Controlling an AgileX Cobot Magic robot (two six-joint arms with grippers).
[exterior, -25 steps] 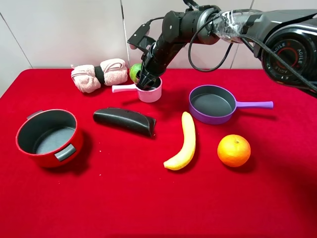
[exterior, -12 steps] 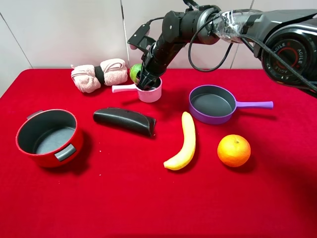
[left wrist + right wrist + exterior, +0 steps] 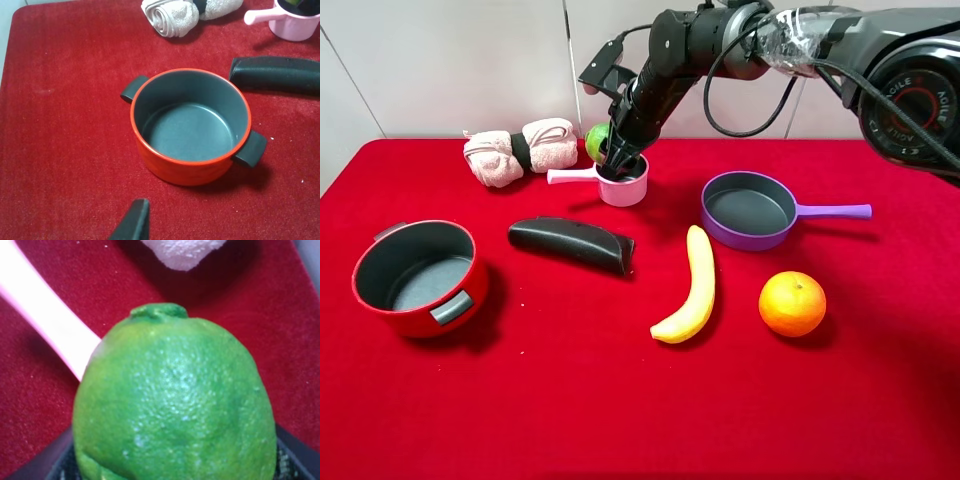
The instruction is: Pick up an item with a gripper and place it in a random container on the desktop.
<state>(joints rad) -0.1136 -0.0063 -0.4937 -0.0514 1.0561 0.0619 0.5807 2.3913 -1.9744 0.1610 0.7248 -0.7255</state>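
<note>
At the 10 o'clock edge of the pink saucepan point(image 3: 625, 190), as the high view showed it, the lime point(image 3: 596, 142) sat clamped in the right tool point(image 3: 613, 160). It was raised off the counter point(image 3: 620, 420) and had not been released. The right wrist view showed the fruit filling the frame between two dark finger parts. The pan's pink handle point(image 3: 45, 325) lay beneath it and the towel roll point(image 3: 520, 150) beyond it. The jaws were judged closed to the width of the lime. The lower finger tips appeared to reach into the pan mouth.

Compared with one second earlier, the forearm and wrist had risen and tipped further toward 12 o'clock. The lime had shifted only slightly, up and toward the pan. The saucepan had not moved.

Meaning for the task: pick-up was complete and placement was not. The lime was judged to hang over the rim and handle root, not over the middle of the bowl. A release at this point would let the fruit drop into the pan. No further shift was judged necessary before opening.

The purple frying pan point(image 3: 748, 210) stood at 3 o'clock of the saucepan, well apart. The red pot point(image 3: 190, 170) stood empty in front of the left tool. Only one dark finger point(image 3: 134, 220) of that tool showed, so its opening could not be told.
</note>
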